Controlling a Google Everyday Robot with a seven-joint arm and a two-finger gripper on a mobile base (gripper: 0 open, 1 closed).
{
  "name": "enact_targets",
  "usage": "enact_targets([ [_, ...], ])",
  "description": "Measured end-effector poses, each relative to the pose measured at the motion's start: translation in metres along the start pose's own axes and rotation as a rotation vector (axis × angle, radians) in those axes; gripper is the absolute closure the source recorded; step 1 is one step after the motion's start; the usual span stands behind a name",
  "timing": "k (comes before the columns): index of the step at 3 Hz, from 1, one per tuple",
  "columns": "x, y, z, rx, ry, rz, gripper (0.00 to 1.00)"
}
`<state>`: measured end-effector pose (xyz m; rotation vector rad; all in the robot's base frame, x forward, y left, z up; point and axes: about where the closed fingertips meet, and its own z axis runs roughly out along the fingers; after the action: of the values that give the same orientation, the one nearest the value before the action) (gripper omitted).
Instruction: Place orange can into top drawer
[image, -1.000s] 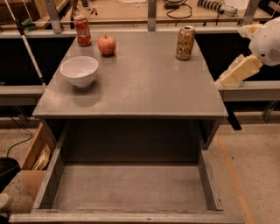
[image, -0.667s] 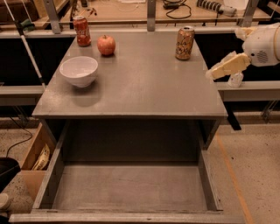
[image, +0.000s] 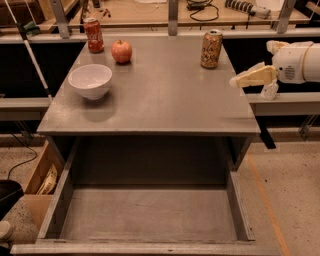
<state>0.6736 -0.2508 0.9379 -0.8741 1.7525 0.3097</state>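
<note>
The grey table (image: 150, 105) fills the middle of the view. Below its front edge the top drawer (image: 150, 216) stands pulled fully out, its flat bottom bare. The robot's white arm (image: 300, 62) comes in from the right, beyond the table's right edge. A white bowl (image: 90, 81) sits on the left part of the tabletop. The orange can (image: 211, 48) stands upright near the back right corner, silver top up, well away from the drawer. A red can (image: 93, 35) and an apple (image: 121, 51) sit at the back left, far from the work.

The gripper (image: 247, 78) hangs just off the right edge of the table, pointing left across it. It holds nothing; how far it is open I cannot tell. The orange can lies to the gripper's left and farther back on the table, near it but clearly apart. The can's long axis is vertical, so a sideways reach at mid-height looks like the fitting approach. To my eye, the gripper needs to go further left and back before any grasp.

Compared with a second ago, the gripper has come leftward from well outside the table to its edge, closing on the can. The can, bowl, apple, red can and drawer have not shifted.
</note>
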Motion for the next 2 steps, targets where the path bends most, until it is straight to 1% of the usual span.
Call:
enact_targets([
  [1,0.000,0.000,0.000,0.000,0.000,0.000,0.00],
  [2,0.001,-0.006,0.023,0.014,-0.051,0.040,0.00],
])
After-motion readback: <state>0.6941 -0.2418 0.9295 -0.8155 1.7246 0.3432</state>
